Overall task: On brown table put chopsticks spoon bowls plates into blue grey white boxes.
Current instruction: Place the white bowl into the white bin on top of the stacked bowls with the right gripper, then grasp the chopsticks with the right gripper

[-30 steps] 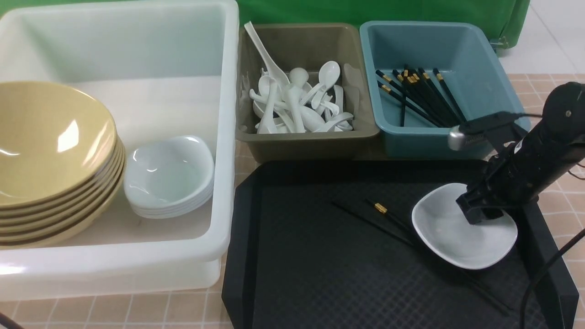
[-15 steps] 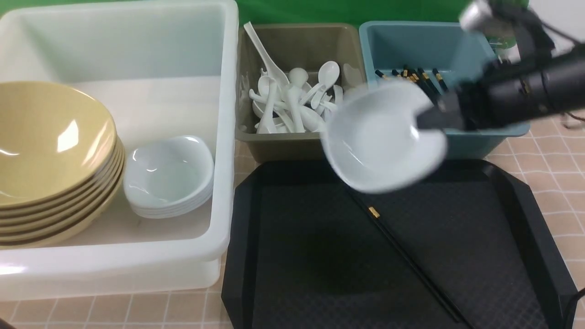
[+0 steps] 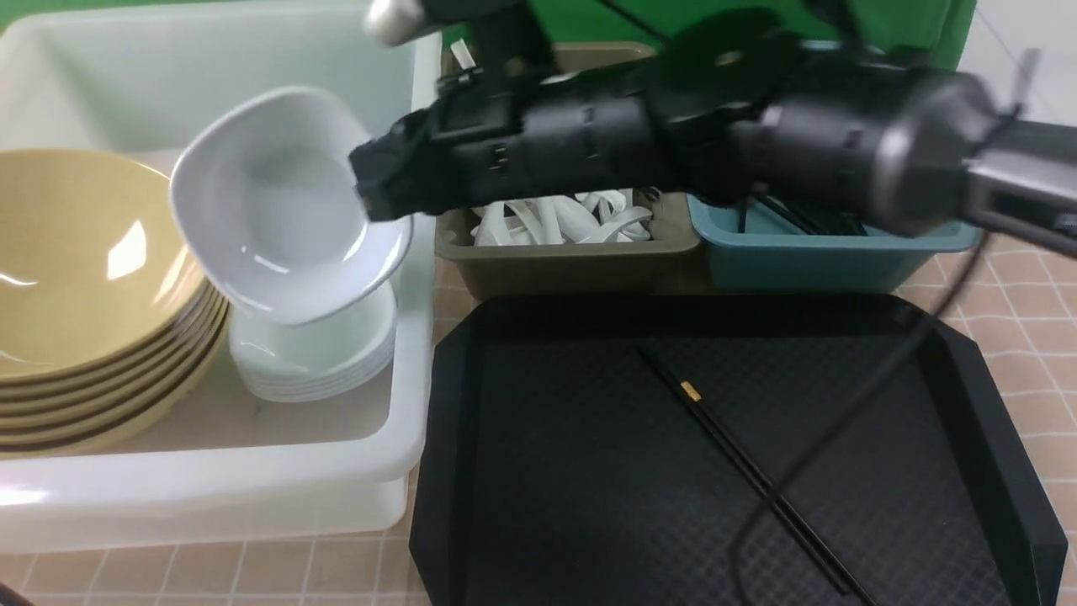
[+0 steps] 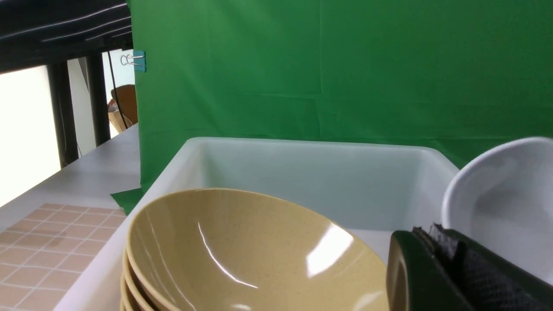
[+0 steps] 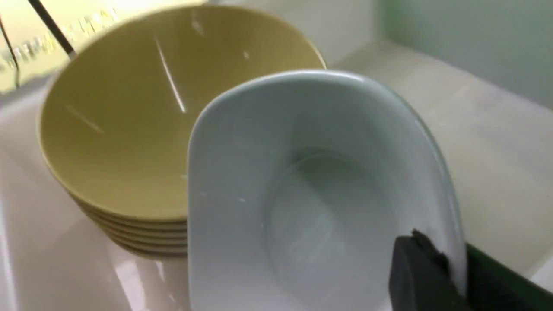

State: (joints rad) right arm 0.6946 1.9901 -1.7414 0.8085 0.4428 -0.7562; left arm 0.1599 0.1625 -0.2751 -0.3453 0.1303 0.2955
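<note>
My right gripper [image 3: 370, 198] is shut on the rim of a white plate [image 3: 269, 210], which hangs tilted over the white box [image 3: 252, 480]. It is just above a stack of like plates [image 3: 315, 358] and beside the stacked tan bowls [image 3: 92, 278]. The right wrist view shows the gripper [image 5: 441, 239] pinching the plate [image 5: 311, 194], with the bowls [image 5: 151, 121] behind. My left gripper [image 4: 425, 226] is shut and empty beside the bowls [image 4: 242, 255]. Black chopsticks [image 3: 740, 471] lie on the black tray [image 3: 547, 505]. Spoons [image 3: 555, 220] fill the grey box [image 3: 572, 257].
The blue box [image 3: 824, 252] stands at the right with chopsticks inside, mostly hidden by my right arm. That arm spans both small boxes, and its cable hangs over the tray. Brown table [image 3: 1035, 278] shows at the right. A green curtain hangs behind.
My right gripper closed on the plate on the tray, lifted it and carried it left, past the grey box to above the white box. The chopsticks on the tray shifted.
</note>
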